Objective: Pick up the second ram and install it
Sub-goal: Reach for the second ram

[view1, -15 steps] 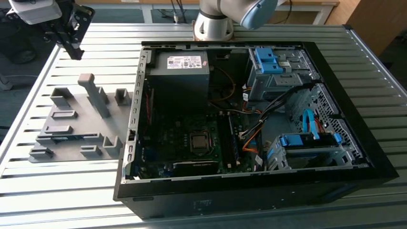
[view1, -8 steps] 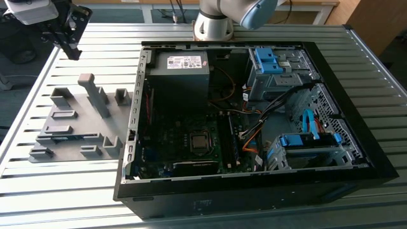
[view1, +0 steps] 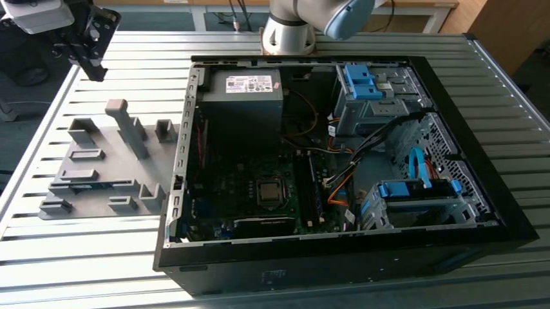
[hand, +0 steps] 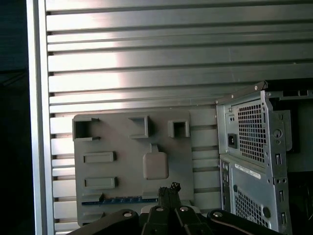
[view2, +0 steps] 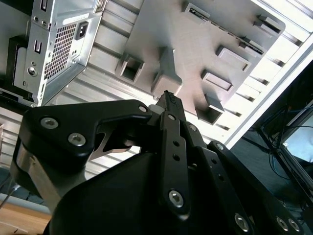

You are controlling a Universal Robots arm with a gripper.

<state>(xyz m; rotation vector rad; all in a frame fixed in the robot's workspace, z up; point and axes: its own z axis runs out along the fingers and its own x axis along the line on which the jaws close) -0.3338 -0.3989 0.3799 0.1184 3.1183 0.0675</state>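
Exterior view: the black metal gripper hangs in the air above the flat, matte grey plastic fixture plate, touching nothing. In both wrist views its jaws look pressed together, with nothing between them. The second ram, a long thin blue memory board, sits on edge in a narrow slot along one edge of the plate. Square pockets and a tall grey upright block rise from the plate. On the plate's right in the exterior view, a small gap away, lies the open black steel computer case. Both rest on a ribbed aluminium table.
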